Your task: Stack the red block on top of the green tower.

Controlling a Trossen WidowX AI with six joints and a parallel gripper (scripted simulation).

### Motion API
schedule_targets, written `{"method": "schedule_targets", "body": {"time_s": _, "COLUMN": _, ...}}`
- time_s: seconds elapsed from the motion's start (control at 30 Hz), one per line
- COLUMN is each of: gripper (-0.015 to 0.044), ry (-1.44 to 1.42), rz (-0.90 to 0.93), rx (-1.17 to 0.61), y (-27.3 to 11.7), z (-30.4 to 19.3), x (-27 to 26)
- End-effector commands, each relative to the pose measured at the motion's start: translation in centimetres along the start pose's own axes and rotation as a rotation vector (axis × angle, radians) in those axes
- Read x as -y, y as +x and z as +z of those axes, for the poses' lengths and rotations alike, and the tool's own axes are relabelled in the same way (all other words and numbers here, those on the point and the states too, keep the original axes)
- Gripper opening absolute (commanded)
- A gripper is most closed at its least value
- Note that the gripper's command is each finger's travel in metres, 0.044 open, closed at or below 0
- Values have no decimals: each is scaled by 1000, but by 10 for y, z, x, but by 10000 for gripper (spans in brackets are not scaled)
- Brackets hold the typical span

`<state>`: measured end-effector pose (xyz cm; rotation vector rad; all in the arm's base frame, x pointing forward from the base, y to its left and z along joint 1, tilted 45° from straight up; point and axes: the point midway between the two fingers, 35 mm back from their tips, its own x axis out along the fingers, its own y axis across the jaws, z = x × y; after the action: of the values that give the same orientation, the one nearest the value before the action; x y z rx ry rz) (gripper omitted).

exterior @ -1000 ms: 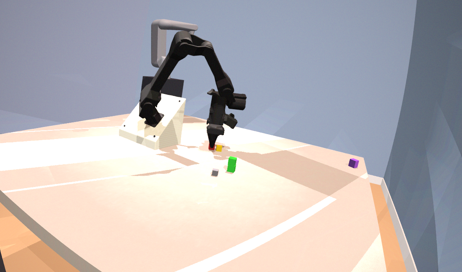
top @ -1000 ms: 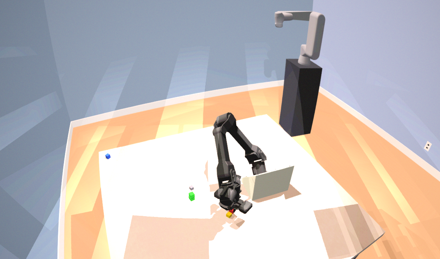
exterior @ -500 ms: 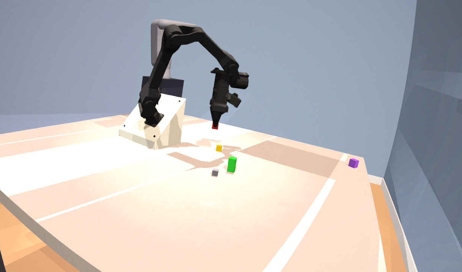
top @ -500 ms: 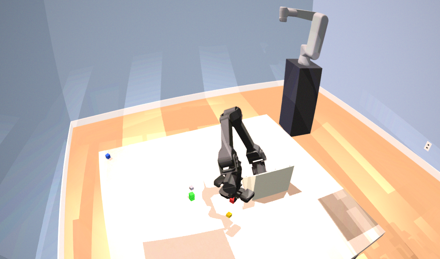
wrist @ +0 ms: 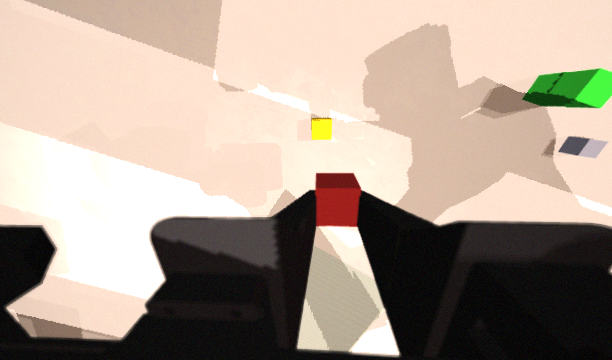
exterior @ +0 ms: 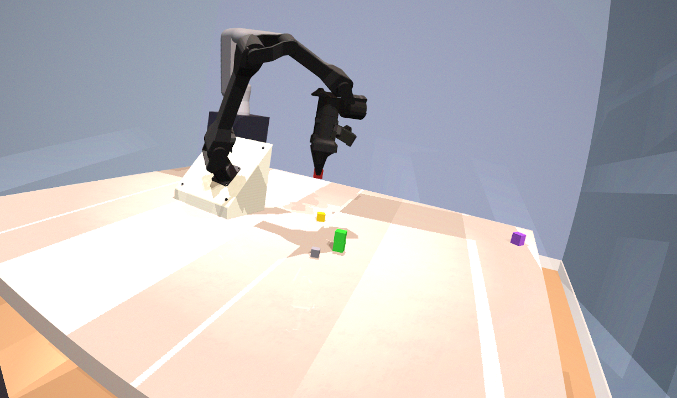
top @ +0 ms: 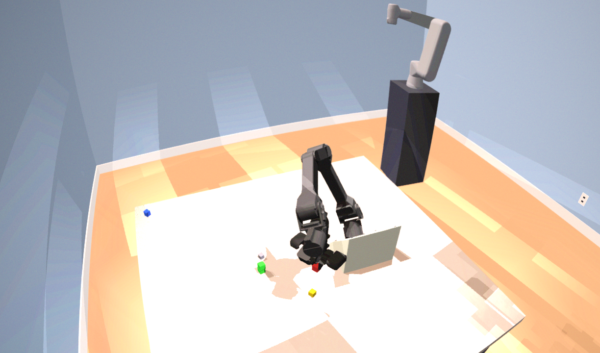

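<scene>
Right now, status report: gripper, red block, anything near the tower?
Gripper shut on red block, raised off table. Green tower upright, untouched. Grey cube beside tower.

Hard, warm light floods the table, bleaching broad bands of it to pure white in the top view. Tan shadow patches with sharp, jagged edges spread under the arm, and a small green tower throws a short shadow beside it. Pale light streaks cross the blue-grey walls. Wide-angle distortion bows the floor's rim in the top view. In the wrist view the dark fingers sit close and slightly soft-edged.
</scene>
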<state>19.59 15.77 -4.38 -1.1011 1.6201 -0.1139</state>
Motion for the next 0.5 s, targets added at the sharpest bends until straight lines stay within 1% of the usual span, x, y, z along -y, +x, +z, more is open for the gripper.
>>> {"method": "schedule_targets", "body": {"time_s": 0.0, "gripper": 0, "ry": 9, "rz": 13, "rx": 8, "y": -4, "z": 9, "x": 11}}
{"method": "schedule_targets", "body": {"time_s": 0.47, "gripper": 0, "ry": 55, "rz": 42, "rx": 29, "y": -9, "z": 49, "x": 103}}
